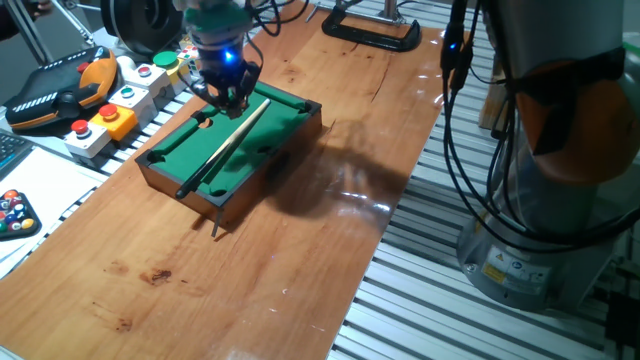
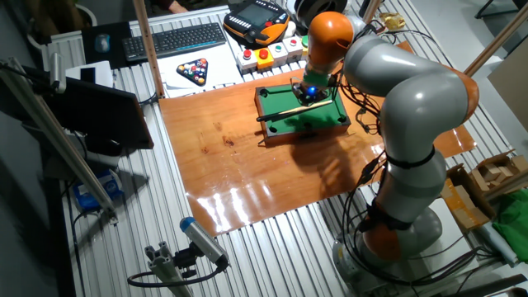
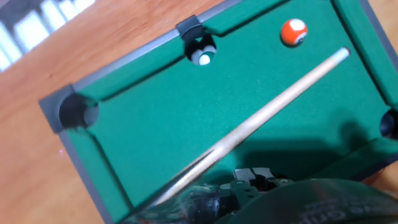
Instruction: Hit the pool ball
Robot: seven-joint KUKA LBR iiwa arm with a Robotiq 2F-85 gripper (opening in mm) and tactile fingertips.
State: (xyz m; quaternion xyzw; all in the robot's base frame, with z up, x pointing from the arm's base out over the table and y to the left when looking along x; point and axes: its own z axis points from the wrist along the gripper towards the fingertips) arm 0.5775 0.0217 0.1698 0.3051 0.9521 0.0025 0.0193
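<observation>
In the hand view the pool ball (image 3: 293,32), small, glossy and orange-red, rests on the green felt near the far rail of the miniature pool table (image 3: 143,130). A white ball (image 3: 203,58) sits in the side pocket. A pale cue stick (image 3: 273,106) lies diagonally across the felt, its tip just below and right of the pool ball. My gripper (image 3: 254,180) hovers low over the felt beside the cue, fingers together and holding nothing. From the fixed views, the gripper (image 1: 231,100) (image 2: 309,93) is over the table's far half and hides the ball.
Button boxes (image 1: 110,112) and a teach pendant (image 1: 60,90) lie just behind the pool table (image 1: 165,175). Racked numbered balls (image 1: 14,214) sit at the left, and a black clamp (image 1: 372,36) is at the wooden board's far end. A second thin stick (image 1: 216,222) pokes out at the pool table's front edge.
</observation>
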